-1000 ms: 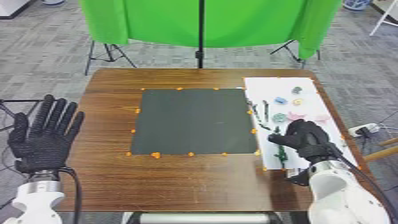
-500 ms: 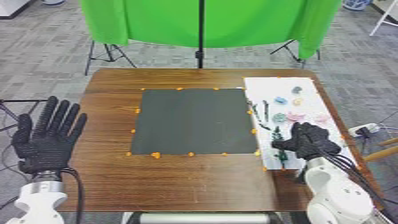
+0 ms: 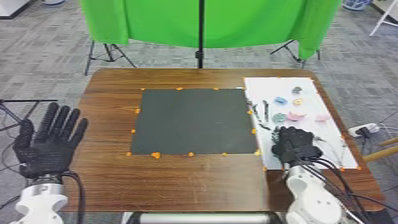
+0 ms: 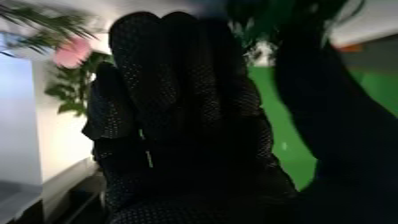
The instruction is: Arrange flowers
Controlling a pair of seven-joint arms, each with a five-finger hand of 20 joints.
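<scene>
The left hand (image 3: 46,157) was at the bench's (image 3: 204,185) left edge, fingers straight and spread. Grey carpet (image 3: 40,52) surrounded the bench, a dark mat (image 3: 191,122) lay mid-bench, and green cloth (image 3: 151,22) hung behind. Flowers (image 3: 296,116) lay on a white sheet (image 3: 269,86), the right hand (image 3: 298,146) at its near part, fingers curled shut.

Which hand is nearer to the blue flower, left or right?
Right. The right hand is over the near part of the white sheet, on the robot's side of the blue flower. The left hand is by the left edge of the table, across the dark sheet from it.
</scene>
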